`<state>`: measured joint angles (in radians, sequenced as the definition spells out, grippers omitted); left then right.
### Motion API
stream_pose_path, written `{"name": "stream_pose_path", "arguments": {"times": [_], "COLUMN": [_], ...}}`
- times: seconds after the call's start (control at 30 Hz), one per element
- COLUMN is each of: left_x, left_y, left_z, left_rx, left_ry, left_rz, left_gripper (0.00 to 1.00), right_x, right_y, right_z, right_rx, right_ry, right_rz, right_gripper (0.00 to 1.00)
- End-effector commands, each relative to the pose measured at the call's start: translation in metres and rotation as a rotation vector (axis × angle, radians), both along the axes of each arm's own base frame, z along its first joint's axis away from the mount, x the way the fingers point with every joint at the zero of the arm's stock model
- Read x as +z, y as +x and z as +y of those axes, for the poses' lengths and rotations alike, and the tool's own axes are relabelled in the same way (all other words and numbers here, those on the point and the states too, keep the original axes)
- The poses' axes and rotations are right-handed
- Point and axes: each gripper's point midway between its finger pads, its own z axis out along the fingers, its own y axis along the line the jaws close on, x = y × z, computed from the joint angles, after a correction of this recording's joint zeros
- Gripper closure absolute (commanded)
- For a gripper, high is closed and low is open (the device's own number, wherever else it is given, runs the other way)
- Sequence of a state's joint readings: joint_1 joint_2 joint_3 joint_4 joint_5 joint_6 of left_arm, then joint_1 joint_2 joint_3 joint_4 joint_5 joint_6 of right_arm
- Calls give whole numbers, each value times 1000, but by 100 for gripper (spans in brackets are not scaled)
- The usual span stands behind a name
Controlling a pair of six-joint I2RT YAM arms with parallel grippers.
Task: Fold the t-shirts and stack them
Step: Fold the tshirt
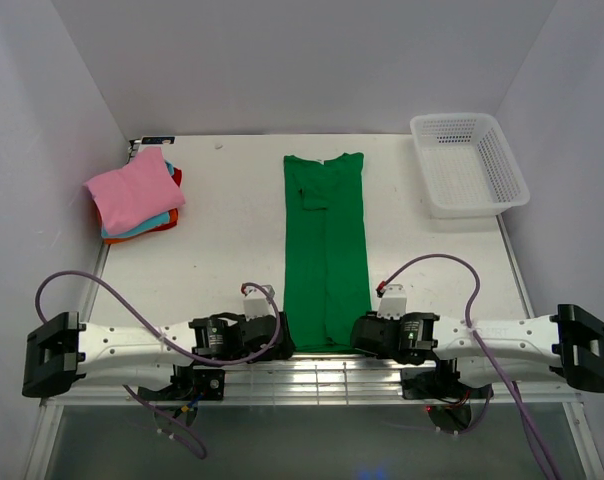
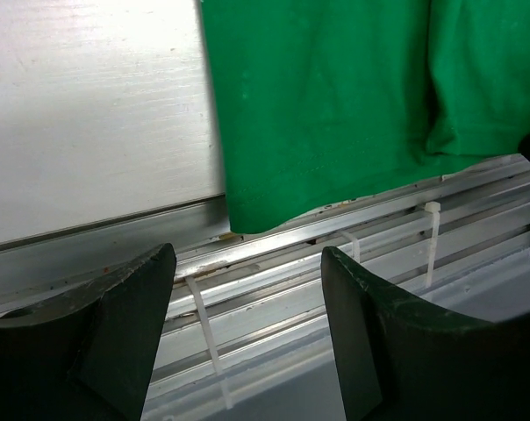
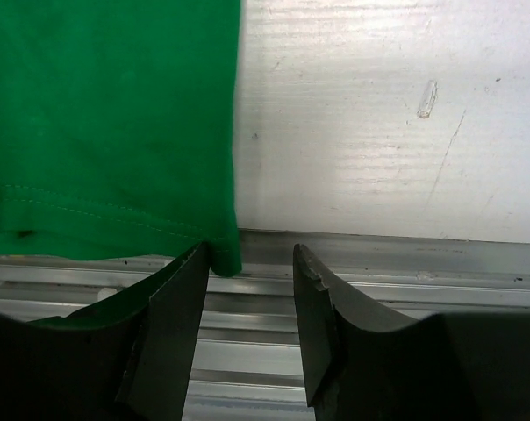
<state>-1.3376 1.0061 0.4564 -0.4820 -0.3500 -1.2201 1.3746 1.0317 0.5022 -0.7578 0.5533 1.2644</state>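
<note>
Green shirt: narrow strip; judged light, limp; best gripped at near hem corners. Left tool, right tool: both apart, empty.

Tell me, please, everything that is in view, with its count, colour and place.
green t-shirt: one, bright green, lying as a long strip down the table's middle, hem at the near edge
folded t-shirts: three, pink over teal-blue over orange-red, stacked at the far left
basket: one, white mesh, far right corner
table: one, white, under everything
left gripper: one, black, open, by the hem's left corner
right gripper: one, black, open, by the hem's right corner
</note>
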Motion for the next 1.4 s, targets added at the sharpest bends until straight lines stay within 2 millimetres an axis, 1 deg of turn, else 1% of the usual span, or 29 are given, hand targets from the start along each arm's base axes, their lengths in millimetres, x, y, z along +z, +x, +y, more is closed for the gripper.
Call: {"name": "stream_pose_path", "arguments": {"times": [0.0,0.03,0.1,0.13,0.17,0.3,0.43,0.53,0.67,1.03,1.2,1.37], "left_x": [-5,-5,-4,-4,-3,5,8,7,0,-12,-11,-15], "left_y": [1,3,6,6,7,11,14,16,15,11,11,11], "left_z": [5,7,9,9,10,8,8,6,3,-5,-13,-16], "left_rx": [44,52,63,64,68,78,85,86,80,64,52,48], "left_ry": [7,12,6,2,-2,-31,-37,-45,-39,-54,-83,-76], "left_rz": [-16,-28,-41,-46,-50,-74,-94,-105,-95,-73,-74,-70], "left_gripper": [22,23,22,22,22,22,22,23,24,32,34,35], "right_x": [-4,-6,-2,-2,2,12,15,13,10,11,10,8], "right_y": [2,2,3,3,3,7,9,10,10,14,13,12], "right_z": [2,2,8,7,10,11,13,12,13,21,23,22], "right_rx": [-59,-57,-50,-46,-44,-44,-42,-42,-37,-19,-12,-8], "right_ry": [24,17,29,22,27,18,29,25,18,48,59,39], "right_rz": [-28,-27,-38,-40,-45,-68,-84,-88,-88,-110,-107,-101], "right_gripper": [51,51,51,51,51,51,51,51,52,58,61,62]}}
